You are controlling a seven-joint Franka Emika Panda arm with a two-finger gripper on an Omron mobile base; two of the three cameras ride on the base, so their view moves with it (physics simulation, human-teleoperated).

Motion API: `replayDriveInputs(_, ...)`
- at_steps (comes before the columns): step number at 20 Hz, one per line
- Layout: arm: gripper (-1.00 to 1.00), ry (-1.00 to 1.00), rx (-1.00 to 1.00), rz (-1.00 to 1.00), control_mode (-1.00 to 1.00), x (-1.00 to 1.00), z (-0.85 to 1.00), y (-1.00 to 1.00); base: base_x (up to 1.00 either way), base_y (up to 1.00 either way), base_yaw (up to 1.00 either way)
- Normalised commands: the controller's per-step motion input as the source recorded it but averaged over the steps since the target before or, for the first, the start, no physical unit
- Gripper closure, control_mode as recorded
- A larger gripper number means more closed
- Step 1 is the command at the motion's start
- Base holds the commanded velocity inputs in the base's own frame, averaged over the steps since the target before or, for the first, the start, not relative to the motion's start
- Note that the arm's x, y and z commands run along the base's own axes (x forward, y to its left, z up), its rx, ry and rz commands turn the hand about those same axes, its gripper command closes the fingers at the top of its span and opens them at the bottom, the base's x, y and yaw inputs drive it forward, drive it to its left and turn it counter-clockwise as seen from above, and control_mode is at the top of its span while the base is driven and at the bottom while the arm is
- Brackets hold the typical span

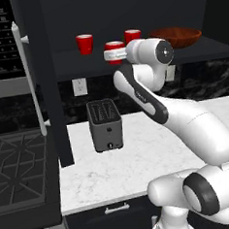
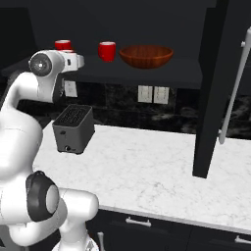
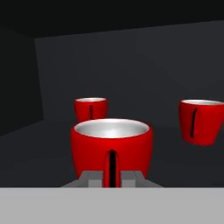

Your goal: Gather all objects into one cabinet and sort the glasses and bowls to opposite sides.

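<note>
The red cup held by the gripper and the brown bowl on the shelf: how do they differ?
The red cup is small, bright red and pale inside; the brown bowl is much wider, shallow and reddish-brown all over. The cup sits between the fingers of the shut gripper, whereas the bowl stands free on the shelf. The cup is toward the left, the bowl at the right. Both are upright, mouths up.

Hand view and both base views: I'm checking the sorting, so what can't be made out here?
- End effector, hand view: fingertips can be made out, on either side of the nearest red cup's handle.
- That cup, left base view: partly covered by the white wrist.
- Bowl: its inside is hidden by its own rim in both base views.
- Cabinet door, right base view: top is cut off by the frame.
</note>
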Motion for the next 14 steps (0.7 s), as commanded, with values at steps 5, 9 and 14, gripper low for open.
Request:
replayDriveInputs(5,1.0,0.0,-0.01,0.0,-1.0,0.67,-0.24,0.17,0.0,0.0,0.0)
replayDriveInputs(9,1.0,0.0,0.0,0.0,-1.0,0.59,-0.27,0.16,0.0,0.0,0.0)
replayDriveInputs(14,1.0,0.02,0.0,0.0,-1.0,0.47,-0.12,0.11,0.0,0.0,0.0)
